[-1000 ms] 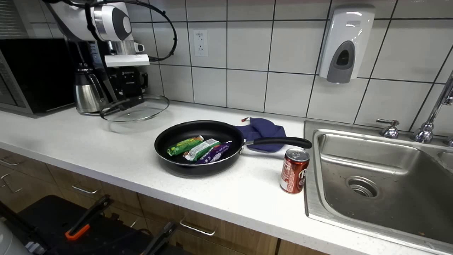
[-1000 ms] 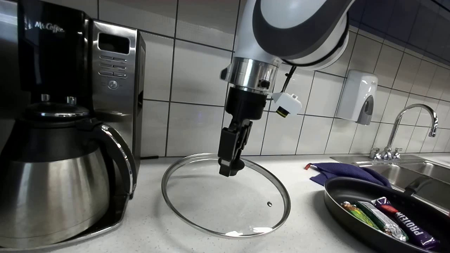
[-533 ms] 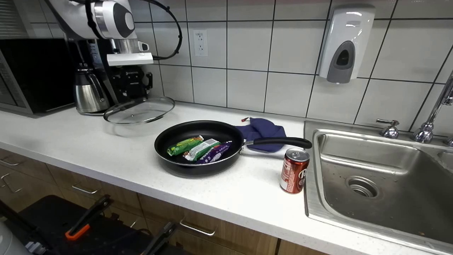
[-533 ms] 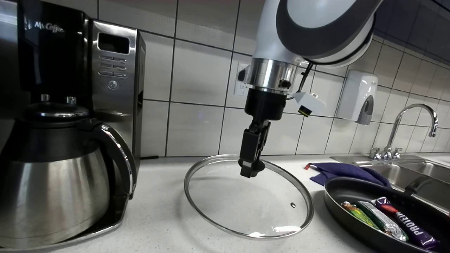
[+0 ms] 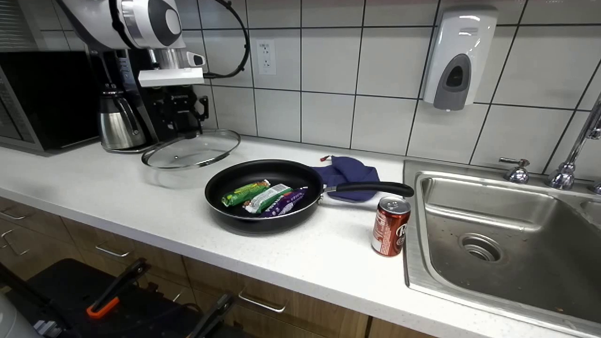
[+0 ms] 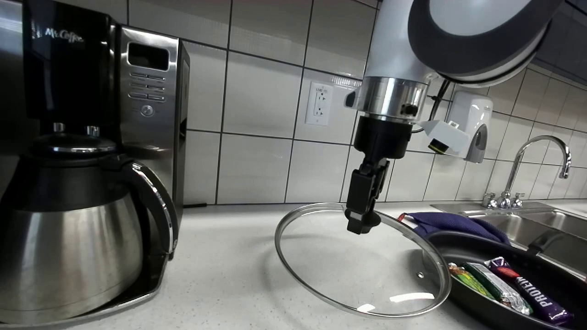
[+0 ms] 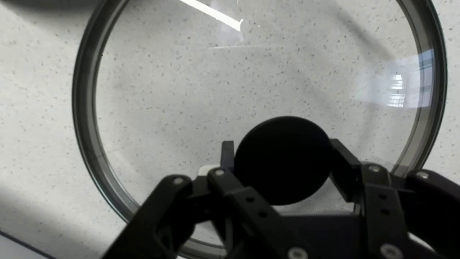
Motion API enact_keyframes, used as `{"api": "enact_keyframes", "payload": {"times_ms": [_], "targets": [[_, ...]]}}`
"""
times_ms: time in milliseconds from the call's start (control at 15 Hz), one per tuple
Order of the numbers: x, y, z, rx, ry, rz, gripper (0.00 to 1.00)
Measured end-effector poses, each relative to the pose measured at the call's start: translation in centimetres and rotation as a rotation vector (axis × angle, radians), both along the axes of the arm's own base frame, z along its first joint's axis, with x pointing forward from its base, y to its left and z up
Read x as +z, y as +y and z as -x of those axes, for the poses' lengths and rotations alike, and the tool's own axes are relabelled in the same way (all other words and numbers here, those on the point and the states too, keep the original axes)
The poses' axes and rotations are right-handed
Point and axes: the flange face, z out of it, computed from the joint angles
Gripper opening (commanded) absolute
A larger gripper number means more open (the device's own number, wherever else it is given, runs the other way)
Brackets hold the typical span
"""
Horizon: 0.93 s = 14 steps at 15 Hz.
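At the left of an exterior view, the coffee pot (image 5: 117, 129) stands between nine and ten o'clock from the glass lid (image 5: 193, 151). The hand (image 6: 361, 223) is closed on the lid's black knob (image 7: 282, 160), and the lid seems to hang tilted, just clear of the bench (image 5: 127, 190). At four o'clock from it sits the pan (image 5: 281, 172) with three wrapped bars (image 5: 267, 198) inside; farther right, between three and four o'clock from the pan, stands the soda can (image 5: 390, 230). The step in hand looks to be holding the lid aloft; the next move seems to call for a steady pinch and enough height to clear the pan.
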Motion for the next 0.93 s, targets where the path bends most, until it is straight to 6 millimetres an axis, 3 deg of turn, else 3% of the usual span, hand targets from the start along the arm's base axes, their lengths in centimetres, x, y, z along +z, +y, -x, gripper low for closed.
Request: {"api": "enact_keyframes", "payload": {"times_ms": [467,933], "targets": [[2.6,-3.4,3.1,-0.122,-0.031,0.019,0.39],[2.5,-7.8,5.7,-0.264,-0.066,0.008,0.39]]}}
